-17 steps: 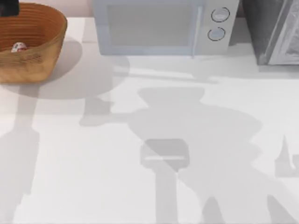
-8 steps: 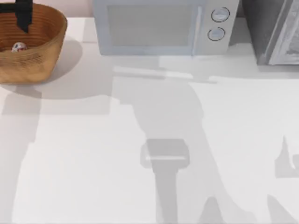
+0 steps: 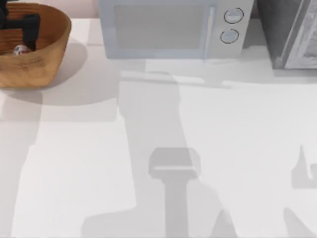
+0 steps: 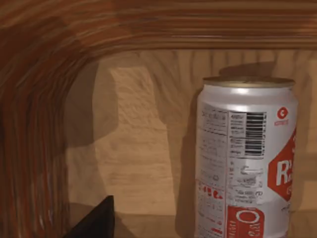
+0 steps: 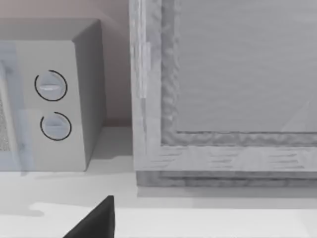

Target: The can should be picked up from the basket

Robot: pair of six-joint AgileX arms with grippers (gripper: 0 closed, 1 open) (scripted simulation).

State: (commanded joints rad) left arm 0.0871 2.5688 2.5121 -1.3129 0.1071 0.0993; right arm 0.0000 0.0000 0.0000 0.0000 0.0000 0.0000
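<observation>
The orange-brown woven basket (image 3: pixel 47 54) stands at the table's far left corner. Inside it the small can (image 3: pixel 21 49) lies on its side, silver-white with a red label. My left gripper (image 3: pixel 27 34) hangs inside the basket, just behind and above the can, open and holding nothing. In the left wrist view the can (image 4: pixel 245 158) lies close ahead on the basket floor (image 4: pixel 138 148), off to one side of my dark fingertip (image 4: pixel 96 220), and the fingertip does not touch it. In the right wrist view my right gripper's fingertip (image 5: pixel 96 220) is over the table's right side.
A white microwave (image 3: pixel 168 27) stands along the back edge, just right of the basket. A grey cabinet (image 3: pixel 292 32) fills the back right corner and looms close in the right wrist view as a grey cabinet (image 5: pixel 223 99). The basket's curved wall (image 4: pixel 29 124) closes around my left gripper.
My left gripper has come down from the basket's far rim into the basket, toward the can. The arm shadows on the table have shifted. The can has not moved.
</observation>
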